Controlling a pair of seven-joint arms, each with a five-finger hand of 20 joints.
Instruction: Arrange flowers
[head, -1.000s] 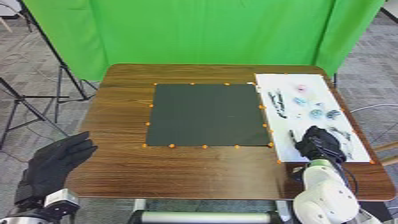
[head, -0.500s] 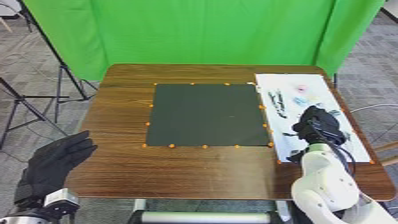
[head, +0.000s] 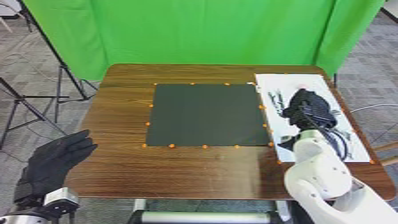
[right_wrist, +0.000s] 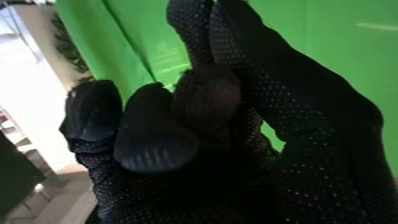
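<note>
Over the white sheet (head: 289, 80) on the table's right side, my right hand (head: 311, 109) hides most of the flower pieces. In the right wrist view the right hand (right_wrist: 160, 135) has several fingers curled in, one finger and the thumb close together, and no object visible between them. Thin dark stem pieces (head: 277, 100) lie on the sheet just left of the hand, and a small dark piece (head: 286, 139) lies lower down. The black board (head: 209, 115) is bare. My left hand (head: 58, 160) is open beside the table's left edge.
Orange dots run along the edges of the board and sheet. The brown table (head: 178, 175) reaches toward the robot in front of the board. Behind it hangs a green curtain (head: 204, 35), and tripod legs (head: 62, 85) stand on the floor at the left.
My right hand has moved forward over the sheet, away from the near end, and now covers the blue pieces and nearly reaches the pink flower's place. The left hand has stayed put.
</note>
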